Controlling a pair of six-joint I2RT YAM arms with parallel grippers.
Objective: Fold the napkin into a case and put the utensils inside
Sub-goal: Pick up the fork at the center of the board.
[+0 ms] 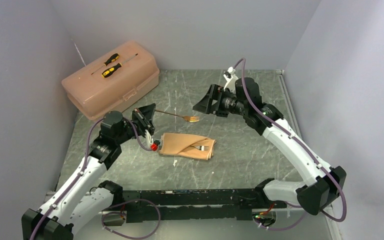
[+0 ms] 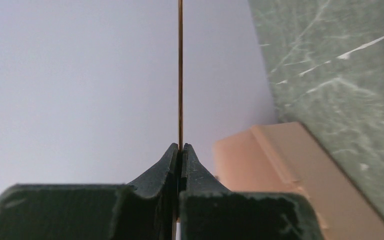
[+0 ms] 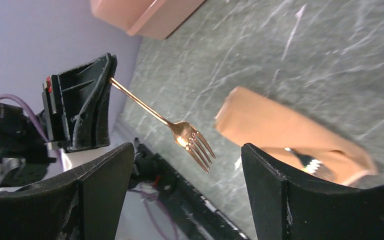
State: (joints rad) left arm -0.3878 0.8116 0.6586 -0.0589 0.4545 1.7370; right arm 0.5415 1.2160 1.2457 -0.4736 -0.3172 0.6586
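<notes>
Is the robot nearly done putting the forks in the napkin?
Getting close. Done: the napkin is folded into a case, with one fork tucked in its pocket. In hand: the left gripper is shut on a second fork by its handle, held above the table; the right gripper is open beside it. Left: sliding that fork into the case.
</notes>
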